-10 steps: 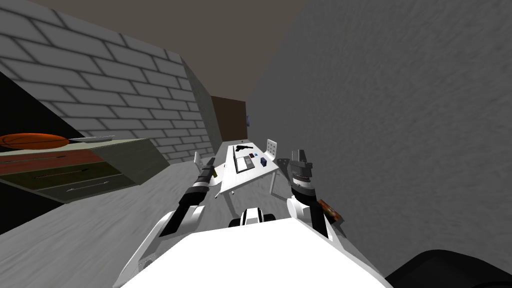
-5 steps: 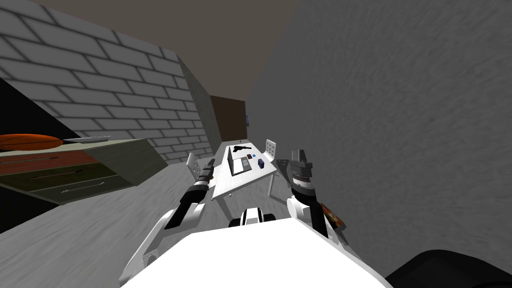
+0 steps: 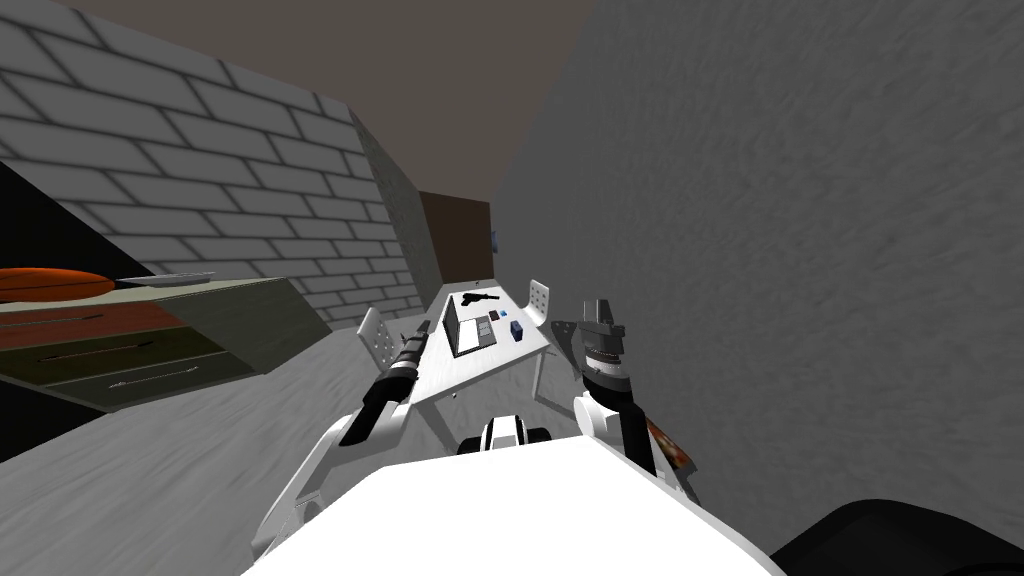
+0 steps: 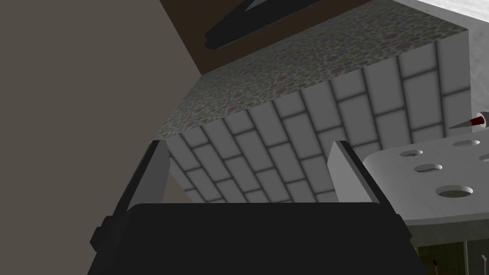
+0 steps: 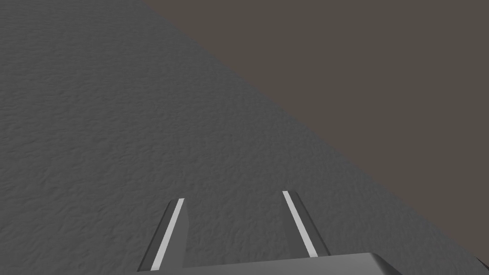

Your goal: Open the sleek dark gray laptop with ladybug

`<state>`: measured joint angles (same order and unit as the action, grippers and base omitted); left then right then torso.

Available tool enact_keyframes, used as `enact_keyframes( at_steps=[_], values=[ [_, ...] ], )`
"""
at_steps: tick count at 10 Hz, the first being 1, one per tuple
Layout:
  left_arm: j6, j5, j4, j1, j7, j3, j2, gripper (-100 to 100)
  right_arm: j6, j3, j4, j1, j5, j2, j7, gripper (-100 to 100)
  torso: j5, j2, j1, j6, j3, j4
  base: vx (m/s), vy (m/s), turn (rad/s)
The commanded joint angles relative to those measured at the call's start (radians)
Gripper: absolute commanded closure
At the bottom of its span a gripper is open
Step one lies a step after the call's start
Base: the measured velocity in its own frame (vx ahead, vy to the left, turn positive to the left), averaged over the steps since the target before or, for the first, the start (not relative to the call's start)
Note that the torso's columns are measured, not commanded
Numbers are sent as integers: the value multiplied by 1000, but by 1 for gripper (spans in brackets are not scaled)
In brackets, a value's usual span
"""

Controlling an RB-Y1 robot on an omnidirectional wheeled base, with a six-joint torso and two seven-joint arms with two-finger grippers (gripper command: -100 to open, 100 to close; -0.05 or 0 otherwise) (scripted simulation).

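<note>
The laptop [image 3: 470, 332] lies on a white table [image 3: 450, 375] ahead of me, small in the head view. Its grey keyboard face shows, and a dark panel stands along its left side. My left gripper [image 3: 421, 329] is held out before the table's near left edge, short of the laptop. In the left wrist view this gripper [image 4: 250, 167] is open with nothing between its fingers. My right gripper [image 3: 598, 308] is raised to the right of the table; its fingers [image 5: 168, 236] stand apart, open and empty.
A black object [image 3: 480, 296], a small blue box [image 3: 517, 331] and small dark items lie on the table. White perforated chairs [image 3: 539, 298] [image 3: 377, 335] [image 4: 430, 181] flank it. A dresser [image 3: 150, 340] stands left, a grey wall [image 3: 800, 250] right, a brown door [image 3: 455, 235] beyond.
I have moved: the table and laptop now sit a little nearer and further left in the head view. My right arm keeps its pose; the left has shifted a little.
</note>
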<state>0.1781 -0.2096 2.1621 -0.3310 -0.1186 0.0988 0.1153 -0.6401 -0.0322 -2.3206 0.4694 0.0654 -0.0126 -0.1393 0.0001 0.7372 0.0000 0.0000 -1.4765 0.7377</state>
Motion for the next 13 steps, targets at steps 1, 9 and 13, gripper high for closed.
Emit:
enact_keyframes(
  at_steps=[1, 9, 13],
  values=[
    [56, -12, -17, 20, -17, 15, 5, -100, 0, 0, 0, 0, 0, 0, 0, 0, 0, 0, 0, 0, 0, 0, 68, -114, 12],
    [146, -33, -28, 43, -45, 34, -8, -100, 0, 0, 0, 0, 0, 0, 0, 0, 1, -1, 5, 0, 0, 0, 59, -59, 0],
    [145, -104, -20, 7, -117, 31, 45, 100, 0, 0, 0, 0, 0, 0, 0, 0, 1, -2, -7, 3, 0, -4, 37, -86, -13]
  ],
)
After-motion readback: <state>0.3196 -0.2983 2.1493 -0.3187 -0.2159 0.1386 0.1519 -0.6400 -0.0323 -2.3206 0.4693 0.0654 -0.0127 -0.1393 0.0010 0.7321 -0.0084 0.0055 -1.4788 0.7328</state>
